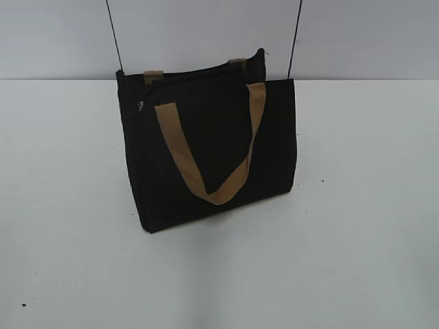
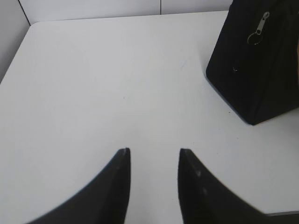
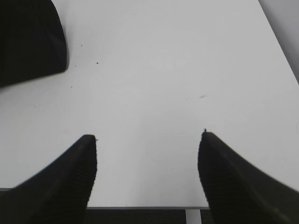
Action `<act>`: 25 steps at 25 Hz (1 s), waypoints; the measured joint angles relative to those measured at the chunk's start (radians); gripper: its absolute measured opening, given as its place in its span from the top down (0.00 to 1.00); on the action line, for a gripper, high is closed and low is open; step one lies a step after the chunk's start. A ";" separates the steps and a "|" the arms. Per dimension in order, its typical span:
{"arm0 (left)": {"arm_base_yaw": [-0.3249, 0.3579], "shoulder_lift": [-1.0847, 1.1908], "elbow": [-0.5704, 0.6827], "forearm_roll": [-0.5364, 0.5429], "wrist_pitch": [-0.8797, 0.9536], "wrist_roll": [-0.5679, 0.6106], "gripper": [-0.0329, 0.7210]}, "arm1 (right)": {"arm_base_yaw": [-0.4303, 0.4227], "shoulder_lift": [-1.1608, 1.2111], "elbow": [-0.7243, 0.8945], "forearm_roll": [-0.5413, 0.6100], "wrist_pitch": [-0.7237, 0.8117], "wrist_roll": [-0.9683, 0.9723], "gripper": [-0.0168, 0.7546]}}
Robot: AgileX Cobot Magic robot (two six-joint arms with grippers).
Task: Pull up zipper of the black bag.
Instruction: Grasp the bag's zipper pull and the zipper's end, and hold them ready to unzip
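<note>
The black bag (image 1: 212, 151) stands upright on the white table in the exterior view, with a tan strap handle (image 1: 206, 161) hanging down its front. The zipper runs along its top edge; its silvery pull tab (image 2: 261, 25) with a small ring shows on the bag's end in the left wrist view, and faintly at the bag's left end in the exterior view (image 1: 140, 106). My left gripper (image 2: 152, 151) is open and empty over bare table, well short of the bag (image 2: 257, 60). My right gripper (image 3: 149, 137) is open wide and empty; a corner of the bag (image 3: 28, 37) lies at upper left. Neither gripper shows in the exterior view.
The white table (image 1: 357, 240) stretches all round the bag. Its near edge (image 3: 149, 206) shows below my right gripper. Two thin dark cables (image 1: 115, 34) run up the grey wall behind the bag.
</note>
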 joint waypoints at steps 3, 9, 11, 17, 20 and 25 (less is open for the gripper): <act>0.000 0.000 0.000 0.000 0.000 0.000 0.60 | 0.000 0.000 0.000 0.000 0.000 0.000 0.31; 0.000 0.000 0.000 0.000 0.000 0.000 0.60 | 0.000 0.000 0.000 0.000 0.000 0.000 0.31; 0.000 0.000 0.000 0.000 0.000 0.000 0.60 | 0.000 0.000 0.000 0.000 0.000 0.000 0.31; 0.000 0.000 0.000 0.000 0.000 0.000 0.60 | 0.000 0.000 0.000 0.000 0.000 0.000 0.31; 0.000 0.000 0.000 0.000 0.000 0.000 0.60 | 0.000 0.000 0.000 0.000 0.000 0.000 0.31; 0.000 0.000 0.000 0.000 0.000 0.000 0.60 | 0.000 0.000 0.000 0.000 0.000 0.000 0.31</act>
